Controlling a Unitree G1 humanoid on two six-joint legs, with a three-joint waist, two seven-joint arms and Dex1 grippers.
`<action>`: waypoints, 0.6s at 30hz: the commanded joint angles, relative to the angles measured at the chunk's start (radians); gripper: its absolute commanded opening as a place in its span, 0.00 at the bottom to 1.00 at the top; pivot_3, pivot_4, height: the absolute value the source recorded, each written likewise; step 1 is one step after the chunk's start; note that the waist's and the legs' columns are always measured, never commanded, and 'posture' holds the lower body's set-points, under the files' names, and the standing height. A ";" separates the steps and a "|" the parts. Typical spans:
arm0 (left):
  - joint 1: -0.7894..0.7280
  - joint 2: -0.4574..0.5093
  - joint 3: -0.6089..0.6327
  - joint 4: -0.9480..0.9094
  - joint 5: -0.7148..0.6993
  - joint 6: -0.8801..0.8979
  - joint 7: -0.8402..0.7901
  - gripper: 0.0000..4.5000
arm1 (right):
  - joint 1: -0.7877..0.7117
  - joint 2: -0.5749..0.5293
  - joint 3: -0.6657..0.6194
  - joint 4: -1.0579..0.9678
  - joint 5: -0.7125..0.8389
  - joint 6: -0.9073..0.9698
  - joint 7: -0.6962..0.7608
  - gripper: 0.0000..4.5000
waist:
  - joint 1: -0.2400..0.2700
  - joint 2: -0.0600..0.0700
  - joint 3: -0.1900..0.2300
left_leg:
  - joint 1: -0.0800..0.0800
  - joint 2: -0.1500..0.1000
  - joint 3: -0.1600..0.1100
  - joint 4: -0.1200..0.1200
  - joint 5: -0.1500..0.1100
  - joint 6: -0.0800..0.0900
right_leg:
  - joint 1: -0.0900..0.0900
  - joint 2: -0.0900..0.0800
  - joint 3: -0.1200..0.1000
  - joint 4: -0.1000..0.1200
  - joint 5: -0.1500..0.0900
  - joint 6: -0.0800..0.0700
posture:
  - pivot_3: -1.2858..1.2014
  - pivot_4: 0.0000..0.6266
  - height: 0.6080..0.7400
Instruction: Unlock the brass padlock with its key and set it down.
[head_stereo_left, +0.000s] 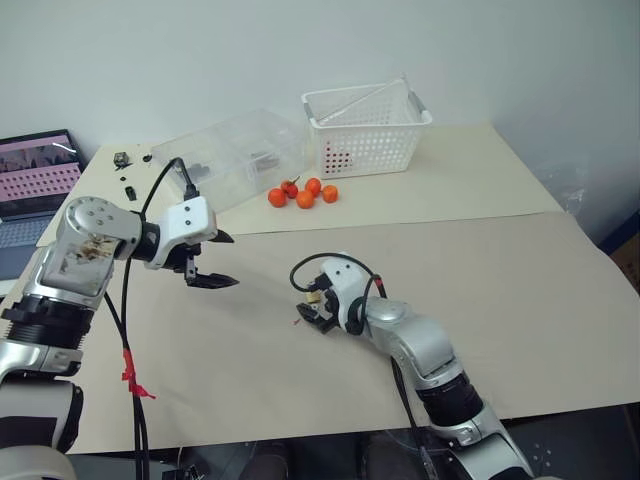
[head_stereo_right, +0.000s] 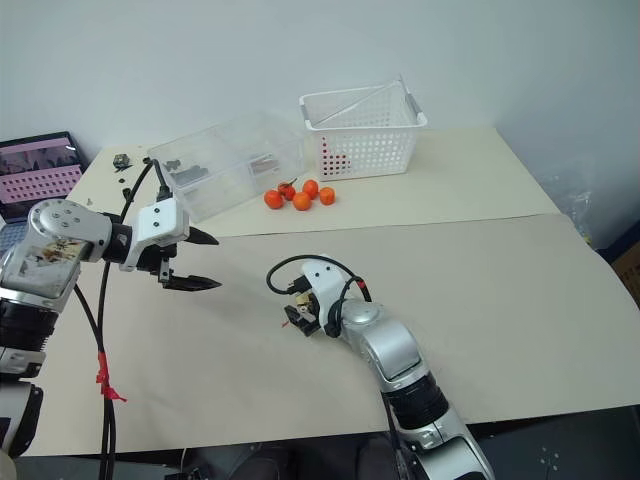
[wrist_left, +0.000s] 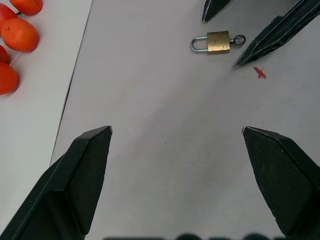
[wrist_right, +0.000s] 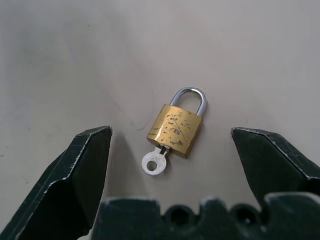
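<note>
Reaching stage: padlock (wrist_right: 176, 128) flat on table (head_stereo_left: 520, 290), shackle shut, key (wrist_right: 154, 162) in its base, between spread right gripper (wrist_right: 170, 137) fingers; left gripper (head_stereo_left: 214, 260) spread, hovering apart; next, probably closing on the body.

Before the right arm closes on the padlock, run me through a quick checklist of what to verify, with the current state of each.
1. Right tool open: ok, fingers wide apart.
2. Brass padlock between the right tool's fingers: ok, it lies flat on the table, touching neither finger.
3. Key in the lock: ok, its round head sticks out of the body's bottom.
4. Shackle state: looks closed, both legs entering the body; locked or not, cannot tell.
5. Left tool clear: ok, open and held apart, above the table.
6. Oranges out of the way: ok, far off near the basket.
</note>
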 joint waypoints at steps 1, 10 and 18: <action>-0.022 0.029 0.028 -0.015 0.013 0.003 0.008 0.98 | -0.040 0.017 -0.006 0.032 -0.012 -0.065 0.011 1.00 | -0.002 0.000 0.000 | 0.001 0.000 0.000 0.000 0.000 0.000 | 0.000 0.000 0.000 0.000 0.000 0.000 | 0.52 0.24 1.00; -0.024 0.038 0.031 -0.025 0.007 0.017 0.005 1.00 | -0.057 0.017 -0.009 0.105 -0.030 -0.122 0.034 0.82 | -0.005 -0.001 0.000 | 0.003 0.000 0.000 0.000 -0.001 0.001 | 0.000 0.001 0.002 0.002 0.000 0.001 | 0.52 0.24 1.00; -0.025 0.031 0.030 -0.017 0.008 0.013 0.009 1.00 | -0.032 -0.005 0.006 0.077 -0.045 -0.105 0.061 0.22 | -0.004 -0.001 -0.001 | 0.003 0.001 0.000 0.000 -0.001 0.001 | 0.000 0.002 0.003 0.003 0.000 0.001 | 0.52 0.24 1.00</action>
